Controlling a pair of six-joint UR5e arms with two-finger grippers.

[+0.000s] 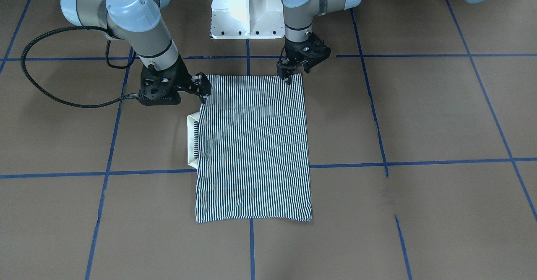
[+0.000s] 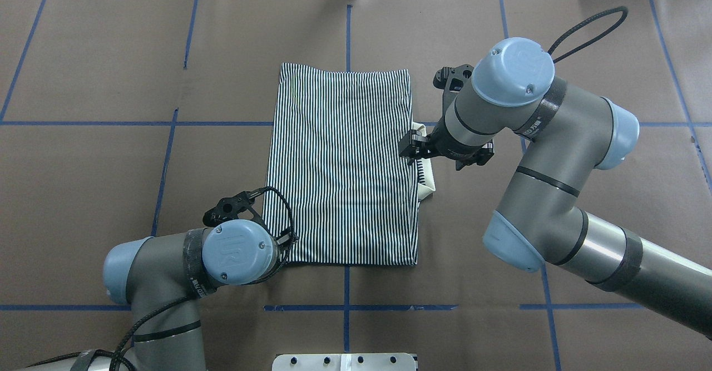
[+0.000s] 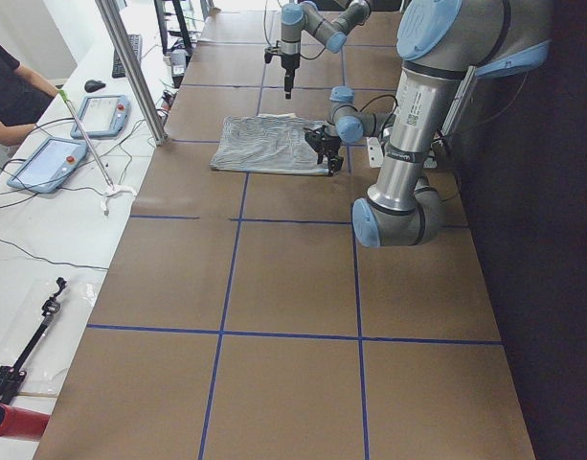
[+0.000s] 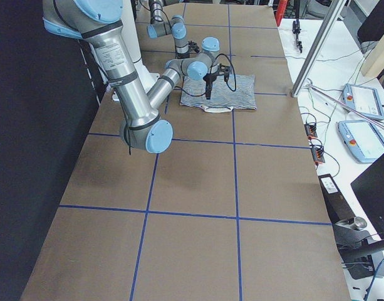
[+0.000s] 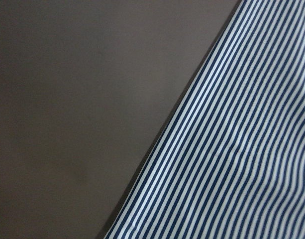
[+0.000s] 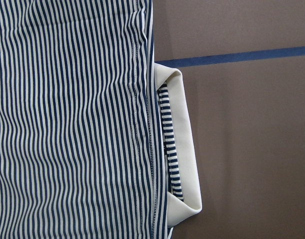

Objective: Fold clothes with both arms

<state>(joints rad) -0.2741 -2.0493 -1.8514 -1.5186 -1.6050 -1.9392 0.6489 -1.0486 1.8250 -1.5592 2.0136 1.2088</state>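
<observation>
A brown paper-covered table (image 2: 111, 165) is marked with a grid of blue tape lines (image 2: 167, 159). Near its middle lies a navy-and-white striped polo shirt (image 2: 339, 159), already folded into a flat, tidy rectangle. The rectangle's long axis runs straight away from the robot. The white collar (image 2: 427, 190) pokes out from under the long edge on the robot's right side, about midway along.

The left hand (image 1: 288, 77) is low at the shirt's near corner on the robot's left, with its fingertips at the cloth edge. It is still open and only starting to close, not yet gripping the fabric. Its wrist camera shows just the striped edge against bare table, very close.

The right hand (image 2: 410, 149) hangs above the opposite long edge, near the collar. It appears raised off the cloth, and no fabric is lifted. Its fingers are spread wide.

The next step is probably to fold the rectangle across its long axis. For that, the left hand is already placed at a near corner. The matching near corner on the right lies back toward the robot from the right hand.
</observation>
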